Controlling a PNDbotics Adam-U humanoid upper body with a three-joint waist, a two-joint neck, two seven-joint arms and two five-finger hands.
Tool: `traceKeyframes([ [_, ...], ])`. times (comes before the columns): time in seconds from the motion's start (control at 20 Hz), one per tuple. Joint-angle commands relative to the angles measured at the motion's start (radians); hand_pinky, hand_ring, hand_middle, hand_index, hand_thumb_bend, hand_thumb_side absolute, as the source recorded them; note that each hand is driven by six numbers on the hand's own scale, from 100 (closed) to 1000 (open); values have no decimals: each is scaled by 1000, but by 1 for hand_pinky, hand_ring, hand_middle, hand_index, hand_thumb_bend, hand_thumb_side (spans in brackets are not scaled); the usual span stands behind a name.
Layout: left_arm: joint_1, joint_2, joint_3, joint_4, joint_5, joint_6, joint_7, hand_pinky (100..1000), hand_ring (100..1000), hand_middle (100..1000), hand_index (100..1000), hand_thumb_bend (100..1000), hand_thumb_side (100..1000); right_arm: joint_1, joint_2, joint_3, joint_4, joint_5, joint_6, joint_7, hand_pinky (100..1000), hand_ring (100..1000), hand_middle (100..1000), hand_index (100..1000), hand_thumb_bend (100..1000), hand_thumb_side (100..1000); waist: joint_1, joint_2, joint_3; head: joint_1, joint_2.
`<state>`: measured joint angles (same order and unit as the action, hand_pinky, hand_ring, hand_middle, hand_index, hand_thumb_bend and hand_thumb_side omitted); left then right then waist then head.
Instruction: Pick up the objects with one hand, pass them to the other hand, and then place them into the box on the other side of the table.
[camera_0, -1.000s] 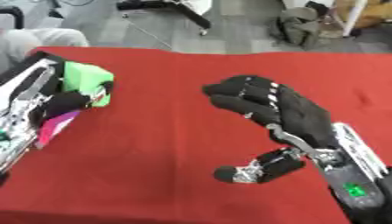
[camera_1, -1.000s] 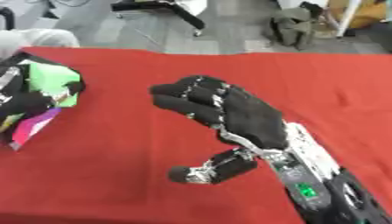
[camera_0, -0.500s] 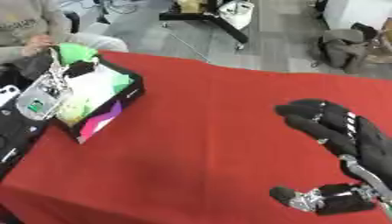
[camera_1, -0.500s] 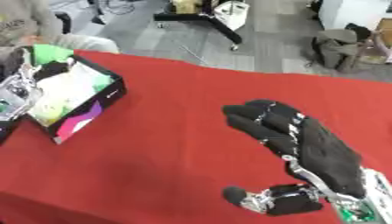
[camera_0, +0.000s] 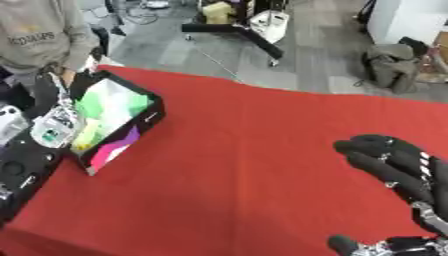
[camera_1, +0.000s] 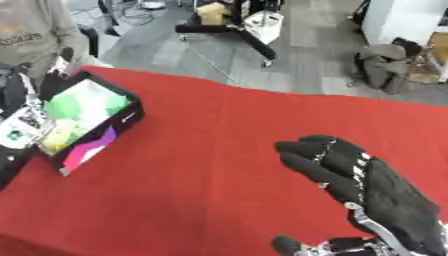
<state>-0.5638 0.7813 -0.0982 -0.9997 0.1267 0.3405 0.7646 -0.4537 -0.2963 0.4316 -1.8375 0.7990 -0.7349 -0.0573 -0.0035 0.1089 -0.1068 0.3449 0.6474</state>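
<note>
At the left edge of the red tabletop (camera_0: 254, 150) stands the box (camera_0: 114, 120), a black-walled container tilted askew to the view, its open top showing pale green, white and yellow inside. What those colours belong to cannot be made out; they may be objects or the box's own printed lining. The box sits on the cloth near the far left corner, well apart from the middle of the tabletop.

The robot's left hand (camera_0: 45, 107) is at the box's left wall, with a dark finger rising beside the rim and silver and white metal parts just below it. Whether its fingers are curled or straight cannot be told, as the hand is blurred and partly cut off by the view's edge.

The right hand (camera_1: 363, 187) shows over the near right part of the tabletop, palm down, its black fingers (camera_1: 306, 150) bent at the tips but spread and holding nothing. Its thumb (camera_1: 289, 246) juts out low, near the tabletop's near edge, apart from the fingers. The hand is relaxed and empty, well apart from the box. No loose object shows on the red cloth between the two hands.
</note>
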Motion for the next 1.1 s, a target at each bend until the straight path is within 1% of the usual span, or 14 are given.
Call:
traceKeyframes([
  [0.05,-11,56,7,-145,25,77,142,927,895,805,818,894,837,-3,-19,-21,-19,-4,1,0,814,793,883,1000,397,392,4,-17,2,-18,-1],
  [0.1,-1,52,2,-215,44,50,140,898,865,780,791,853,819,-2,-19,-26,-19,-5,2,-2,816,797,886,1000,394,387,5,-18,2,-26,6],
  [0.15,15,46,-4,-299,67,18,129,897,862,775,778,829,791,-2,-18,-32,-18,-7,3,-2,819,800,888,1000,390,386,6,-18,2,-37,14],
  [0.2,34,39,-9,-387,84,-9,113,872,830,744,767,815,802,-2,-17,-37,-19,-10,3,-3,820,805,890,1000,391,380,6,-18,2,-51,24],
  [0.25,57,27,-13,-486,96,-38,87,866,821,733,765,801,784,-4,-15,-44,-19,-14,4,-5,823,806,890,1000,387,375,7,-18,3,-66,36],
  [0.3,79,16,-16,-576,100,-59,54,852,791,692,762,770,767,-4,-12,-51,-19,-21,6,-7,829,812,889,1000,377,366,7,-18,3,-83,46],
  [0.35,100,0,-25,-671,99,-80,2,846,785,685,761,755,756,-4,-8,-57,-20,-30,8,-10,832,813,890,1000,373,363,6,-17,4,-106,55],
  [0.45,136,-33,-42,-844,75,-112,-142,845,781,682,764,746,748,-4,-5,-67,-23,-54,7,-11,839,818,890,1000,365,359,4,-16,6,-155,75],
  [0.55,152,-74,-62,-956,54,-136,-292,846,776,679,767,728,740,-5,-2,-77,-30,-82,7,-10,843,823,891,1000,361,343,1,-16,8,-199,90],
  [0.65,148,-131,-90,-990,40,-184,-432,848,775,676,764,722,743,-7,2,-88,-49,-113,11,-13,842,822,889,1000,364,328,-2,-18,9,-244,104],
  [0.75,146,-183,-113,-998,44,-217,-520,850,771,668,755,714,741,-10,2,-95,-72,-143,16,-15,839,823,889,1000,366,323,-6,-18,7,-276,117],
  [0.9,150,-252,-151,-1000,48,-235,-601,854,771,664,745,708,743,-19,-2,-97,-110,-183,22,-8,836,824,890,999,368,311,-8,-19,5,-298,122],
  [1.1,163,-333,-192,-1000,50,-245,-652,858,772,661,739,705,743,-27,1,-90,-143,-238,32,19,838,823,888,999,358,309,-7,-16,4,-311,123],
])
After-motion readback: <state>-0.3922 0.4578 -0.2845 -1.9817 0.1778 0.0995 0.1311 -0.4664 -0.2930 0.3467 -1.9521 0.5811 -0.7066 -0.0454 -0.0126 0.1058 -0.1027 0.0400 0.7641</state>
